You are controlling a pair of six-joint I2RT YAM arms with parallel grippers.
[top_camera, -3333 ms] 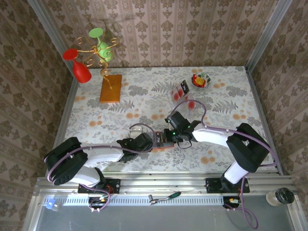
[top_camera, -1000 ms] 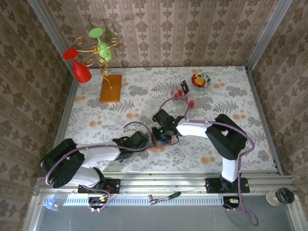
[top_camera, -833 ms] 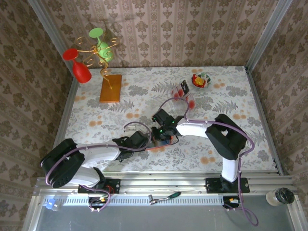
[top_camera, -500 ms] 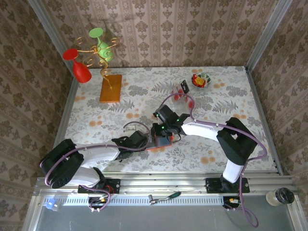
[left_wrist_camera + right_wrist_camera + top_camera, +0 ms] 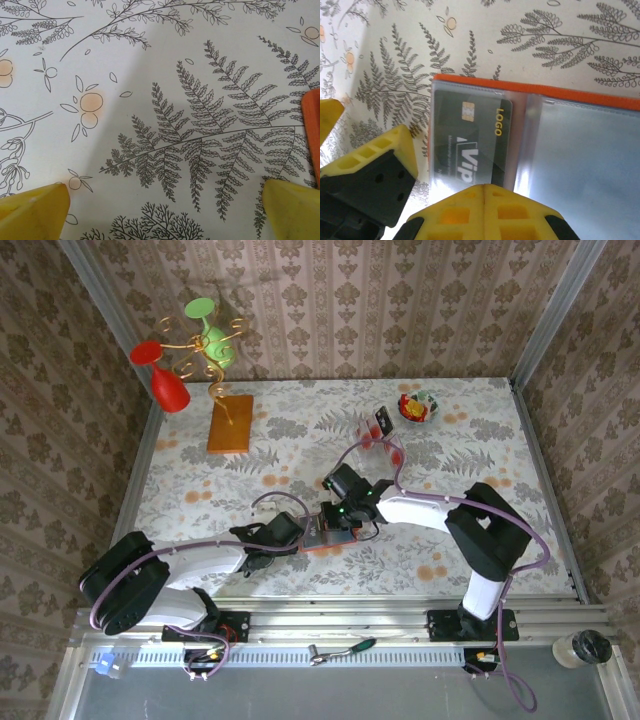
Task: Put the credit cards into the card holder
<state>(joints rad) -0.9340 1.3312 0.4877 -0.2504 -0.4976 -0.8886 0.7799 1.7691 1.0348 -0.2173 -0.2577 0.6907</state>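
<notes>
One black credit card [image 5: 470, 142] is now sitting inside the card holder [image 5: 545, 90] lying open on the bench [image 5: 150, 75]; the right pincer [image 5: 484, 192], closed and empty, is dipping back over it while the left pincer [image 5: 164, 200] is waiting wide open alongside.

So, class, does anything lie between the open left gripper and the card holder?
Nothing visible does. In the left wrist view the left gripper hangs open over bare patterned table. The card holder shows its orange edge close to one fingertip, with no object in between.
</notes>
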